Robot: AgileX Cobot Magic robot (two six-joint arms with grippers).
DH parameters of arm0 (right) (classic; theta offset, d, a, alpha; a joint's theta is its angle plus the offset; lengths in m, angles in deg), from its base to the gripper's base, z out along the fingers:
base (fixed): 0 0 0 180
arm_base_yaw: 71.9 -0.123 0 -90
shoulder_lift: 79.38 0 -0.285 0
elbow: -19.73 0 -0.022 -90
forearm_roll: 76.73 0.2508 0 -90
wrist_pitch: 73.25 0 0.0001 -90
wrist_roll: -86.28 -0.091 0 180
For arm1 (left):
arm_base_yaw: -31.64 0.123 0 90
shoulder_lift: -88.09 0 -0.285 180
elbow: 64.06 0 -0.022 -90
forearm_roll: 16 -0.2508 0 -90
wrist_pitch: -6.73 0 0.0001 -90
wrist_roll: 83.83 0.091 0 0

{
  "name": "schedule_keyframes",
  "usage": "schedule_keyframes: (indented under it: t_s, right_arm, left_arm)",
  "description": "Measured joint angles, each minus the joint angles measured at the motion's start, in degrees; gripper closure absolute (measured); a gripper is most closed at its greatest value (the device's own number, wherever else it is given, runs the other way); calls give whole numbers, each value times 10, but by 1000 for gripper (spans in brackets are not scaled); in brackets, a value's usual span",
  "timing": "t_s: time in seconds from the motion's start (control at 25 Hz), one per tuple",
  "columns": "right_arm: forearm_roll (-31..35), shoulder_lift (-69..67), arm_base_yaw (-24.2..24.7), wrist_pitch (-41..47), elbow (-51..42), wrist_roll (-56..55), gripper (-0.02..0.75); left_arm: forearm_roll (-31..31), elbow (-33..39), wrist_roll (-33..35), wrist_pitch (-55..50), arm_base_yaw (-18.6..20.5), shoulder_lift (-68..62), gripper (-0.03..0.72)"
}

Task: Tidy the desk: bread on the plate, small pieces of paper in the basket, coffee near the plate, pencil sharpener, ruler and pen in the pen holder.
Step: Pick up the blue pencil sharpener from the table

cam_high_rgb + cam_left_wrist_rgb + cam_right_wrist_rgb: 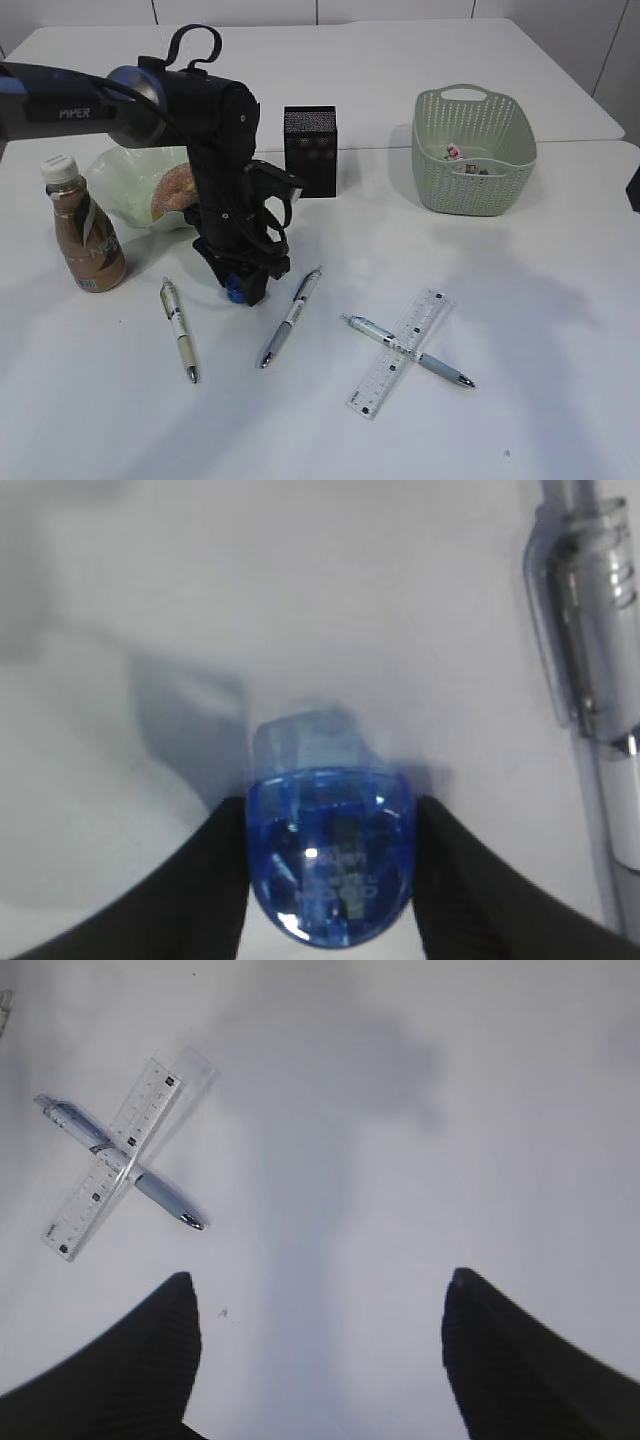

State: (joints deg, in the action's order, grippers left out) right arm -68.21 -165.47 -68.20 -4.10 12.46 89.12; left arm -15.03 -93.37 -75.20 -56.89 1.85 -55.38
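The exterior camera looks down at a slant across the white surface (520, 400). Both wrist cameras face down, the left far closer. Exterior and right views share the clear plastic ruler (398, 352) (118, 1152).

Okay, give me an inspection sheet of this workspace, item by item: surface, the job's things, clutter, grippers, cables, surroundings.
Surface: white desk, bare areas look clean.
Job's things: bread on the plate; coffee upright beside the plate; pen holder upright; basket with small bits inside; three pens lying loose, one crossed with the ruler; blue pencil sharpener on the desk.
Clutter: nothing seen.
Grippers: left gripper has a finger at each side of the sharpener; right gripper open, empty, above bare desk.
Cables: black cable looped on the left arm.
Surroundings: second white table behind.
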Motion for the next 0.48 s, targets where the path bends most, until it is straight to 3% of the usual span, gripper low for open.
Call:
schedule_keyframes:
  t_s: [0.28, 0.48]
  right_arm:
    - [-1, 0, 0, 0, 0, 0, 153]
    - [-1, 0, 0, 0, 0, 0, 153]
  left_arm:
    - [0, -3, 0, -2, 0, -2, 329]
    - [0, -3, 0, -3, 0, -2, 381]
